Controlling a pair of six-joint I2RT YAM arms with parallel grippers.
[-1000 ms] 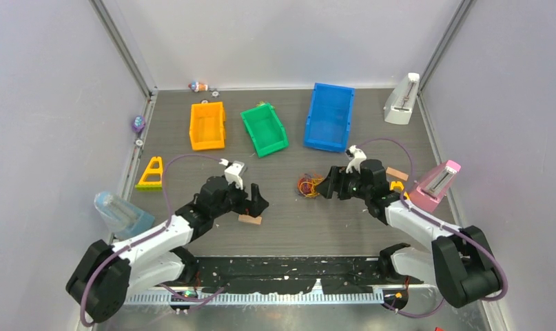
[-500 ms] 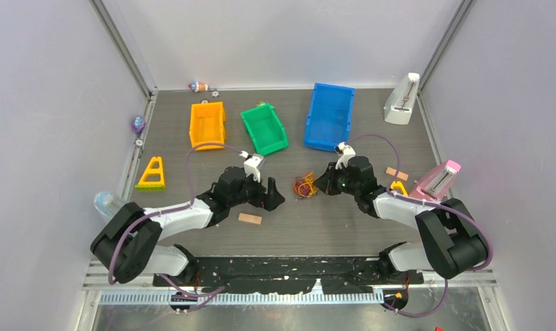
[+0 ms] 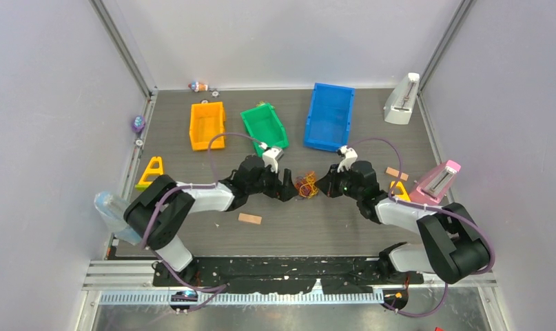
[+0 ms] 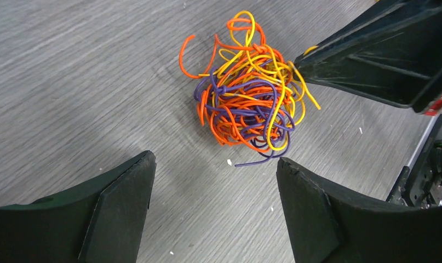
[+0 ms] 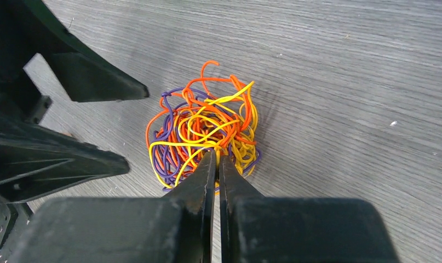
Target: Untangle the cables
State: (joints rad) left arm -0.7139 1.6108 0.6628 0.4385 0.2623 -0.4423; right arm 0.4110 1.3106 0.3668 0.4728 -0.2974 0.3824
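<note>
The cables are a tangled ball of orange, yellow and purple strands lying on the grey table between both arms. The left wrist view has this tangle just beyond my left gripper, which is open and holds nothing; a loose purple end lies near its right finger. In the top view the left gripper sits at the tangle's left side. My right gripper reaches in from the right. Its jaws are shut, pinching yellow strands at the near edge of the cables.
Behind the tangle stand an orange bin, a green bin and a blue bin. A white metronome and a pink one stand at the right. A wooden block lies in front, and a yellow triangle at the left.
My left arm has swung right until its open gripper reaches the tangle. The right gripper moved slightly left and closed on the tangle's edge.
</note>
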